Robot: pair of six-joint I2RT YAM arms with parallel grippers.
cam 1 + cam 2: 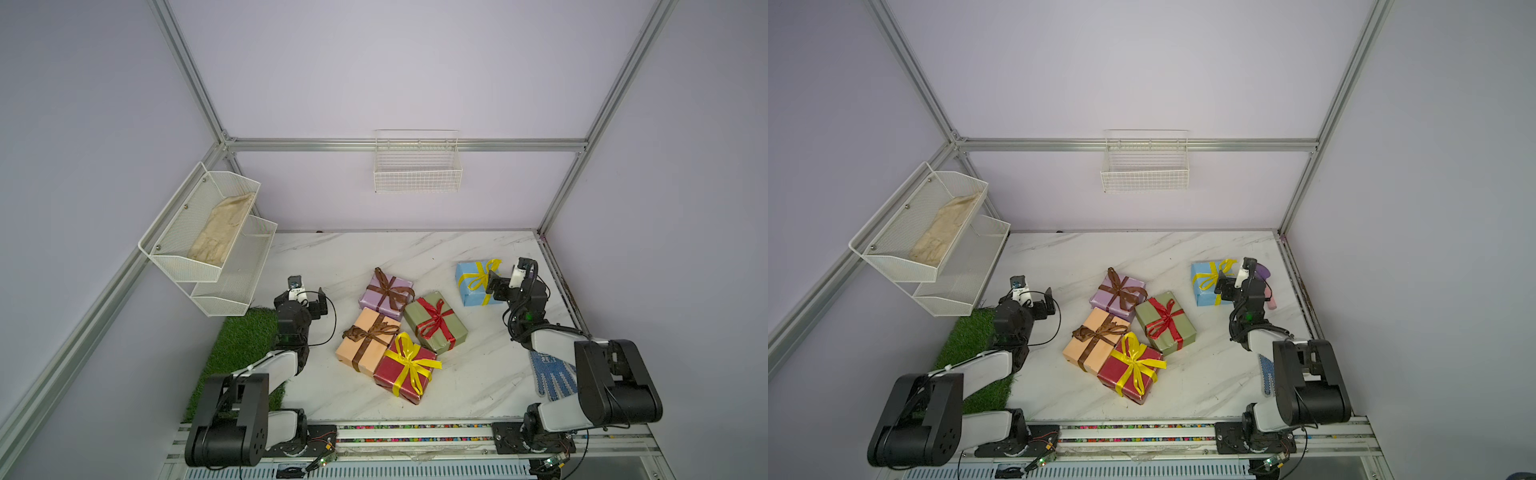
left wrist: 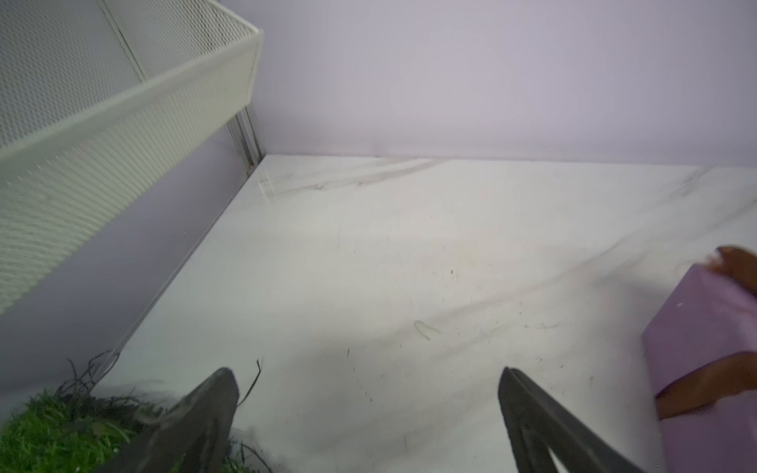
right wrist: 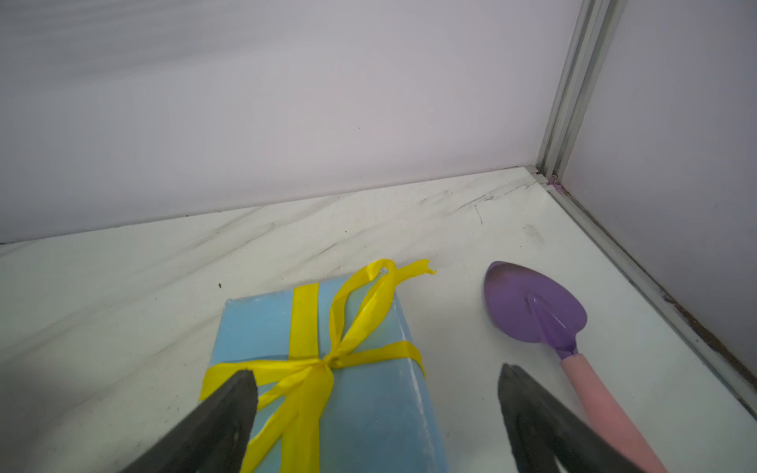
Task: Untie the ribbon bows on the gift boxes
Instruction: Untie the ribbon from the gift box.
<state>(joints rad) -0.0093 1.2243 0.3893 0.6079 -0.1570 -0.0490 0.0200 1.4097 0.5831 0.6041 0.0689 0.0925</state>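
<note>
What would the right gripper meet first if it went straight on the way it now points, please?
Probably the yellow bow on the light blue box, ahead of the right gripper, though depth is unclear.

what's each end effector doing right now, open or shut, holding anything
Left end effector: open, holding nothing, over bare table.
Right end effector: open, holding nothing, at the yellow bow on the light blue box.

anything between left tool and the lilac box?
Nothing. Only bare marble tabletop lies between the open left tool and the lilac box. This shows in both top views and the left wrist view.
</note>
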